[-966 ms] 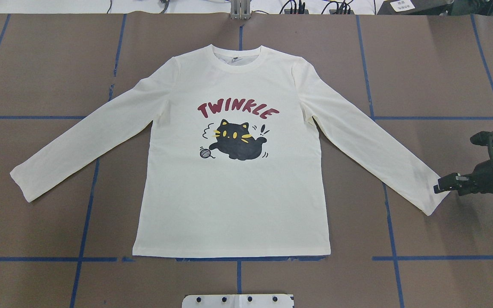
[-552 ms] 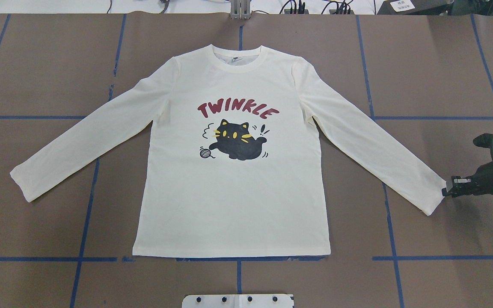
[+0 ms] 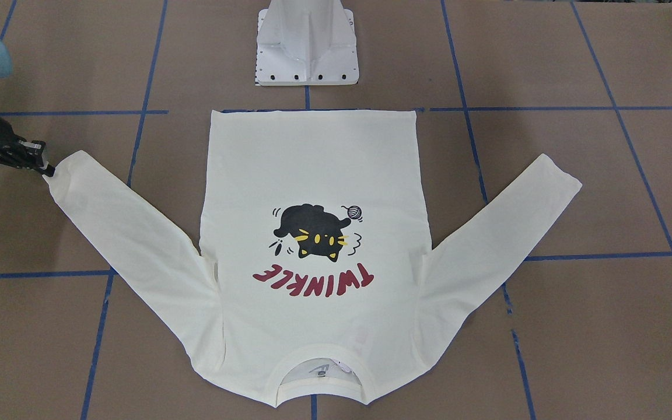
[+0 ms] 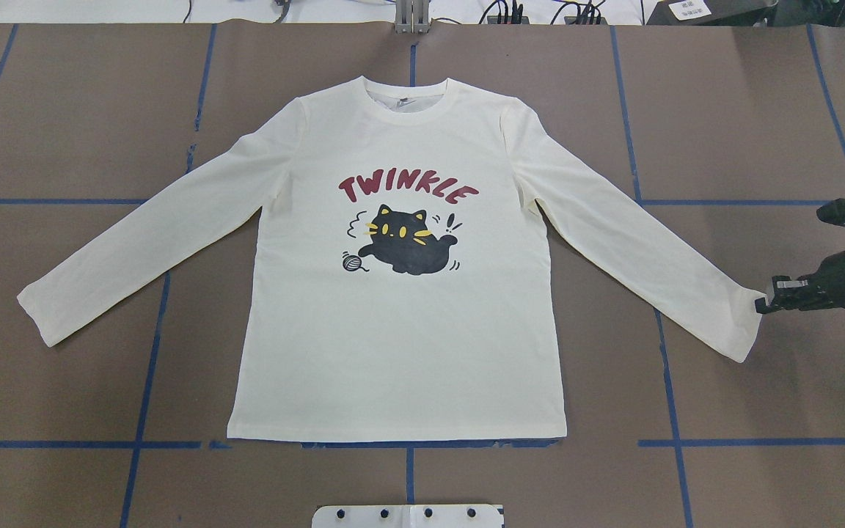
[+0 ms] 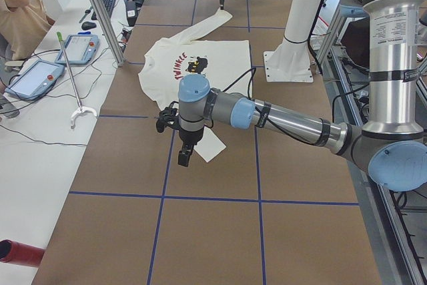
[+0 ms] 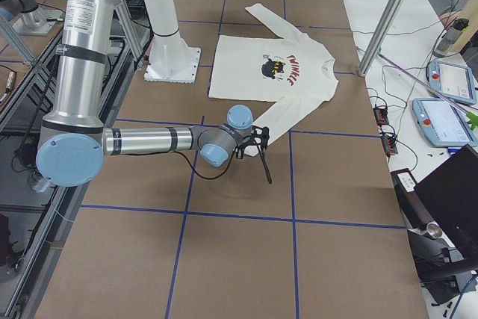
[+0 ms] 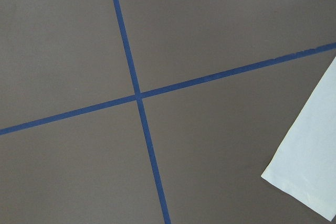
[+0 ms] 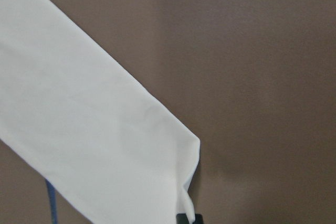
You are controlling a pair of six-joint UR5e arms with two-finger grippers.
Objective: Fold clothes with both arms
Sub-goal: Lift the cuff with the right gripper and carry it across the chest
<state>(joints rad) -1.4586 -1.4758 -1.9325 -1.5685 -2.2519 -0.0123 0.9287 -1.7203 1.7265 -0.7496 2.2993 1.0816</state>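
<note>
Your view lists: one cream-white sleeve [image 8: 89, 114], diagonal, cuff lower right; brown table [image 8: 262, 77] beneath; blue tape [image 8: 51, 203] at left; one black tip [image 8: 184, 219], possibly a gripper finger, touching the cuff corner.

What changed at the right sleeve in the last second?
The right gripper drew back to the edge of the sleeve cuff, shifted toward the far side and appears to have closed on its corner, tugging it slightly outward. The T-shirt otherwise lies flat, unmoved.

I'm seeing the brown table [image 4: 760, 110], gridded with blue tape lines [image 4: 48, 201], carrying the cream T-shirt [image 4: 393, 352] spread print-up and the white pedestal base [image 3: 307, 46].
</note>
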